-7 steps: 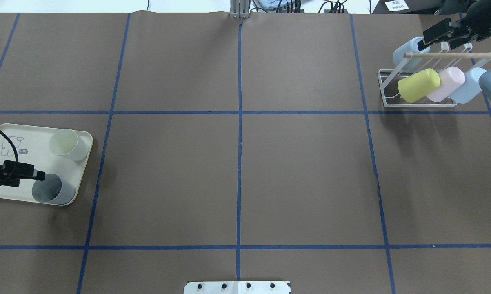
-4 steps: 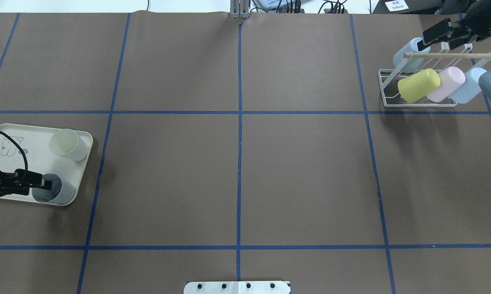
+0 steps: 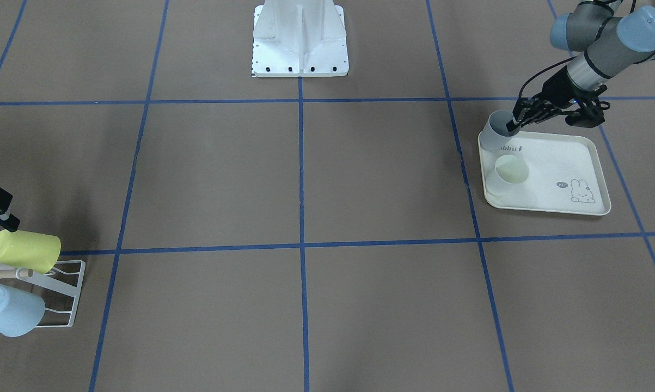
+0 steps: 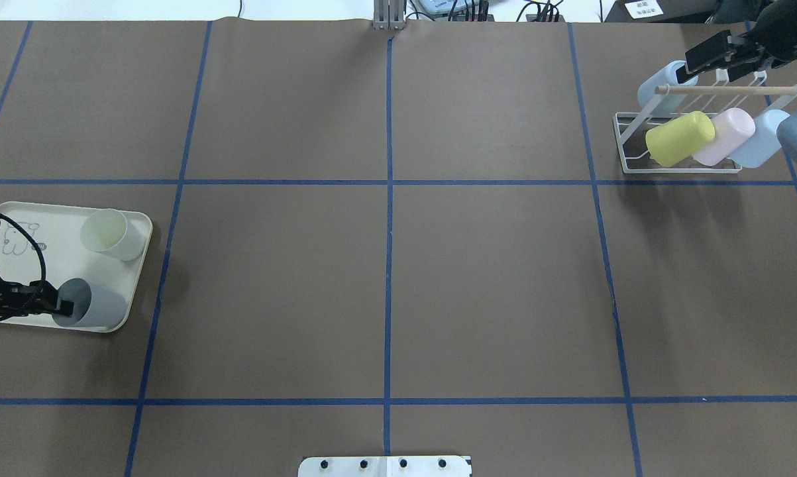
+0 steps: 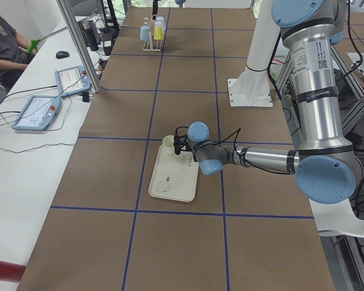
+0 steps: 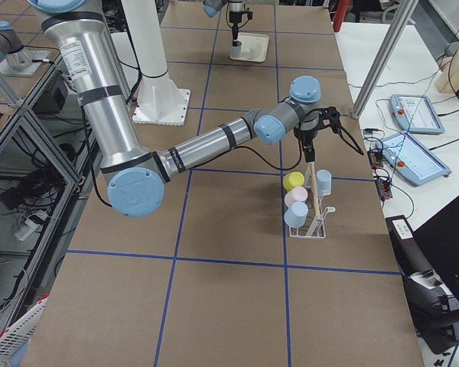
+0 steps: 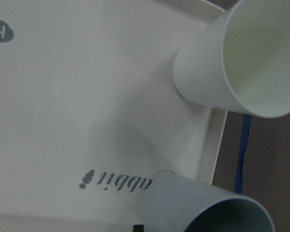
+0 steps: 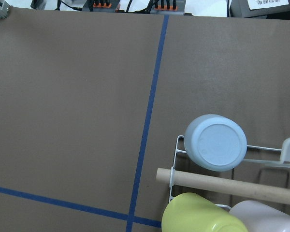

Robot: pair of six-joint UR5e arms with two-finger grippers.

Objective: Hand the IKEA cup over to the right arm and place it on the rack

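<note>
The IKEA cup (image 4: 100,311), grey-blue, leans on the near corner of the cream rabbit-print tray (image 4: 53,262). My left gripper (image 4: 65,308) is shut on its rim; the front view shows the fingers at the cup's (image 3: 495,136) mouth. In the left wrist view the cup (image 7: 198,208) fills the bottom edge. The white wire rack (image 4: 637,165) with its wooden dowel (image 4: 729,88) stands far right. My right gripper (image 4: 719,61) hovers open just behind the dowel, holding nothing.
A pale cup (image 4: 111,233) stands upright on the tray beside the grey-blue one. The rack holds a yellow cup (image 4: 680,138), a pink cup (image 4: 726,136) and two light blue ones (image 4: 663,83). The robot's base plate (image 4: 385,466) sits at the near edge.
My left gripper drew back to the left at the grey-blue cup's rim, and the cup tipped from upright to leaning. My right gripper stayed still above the rack.
</note>
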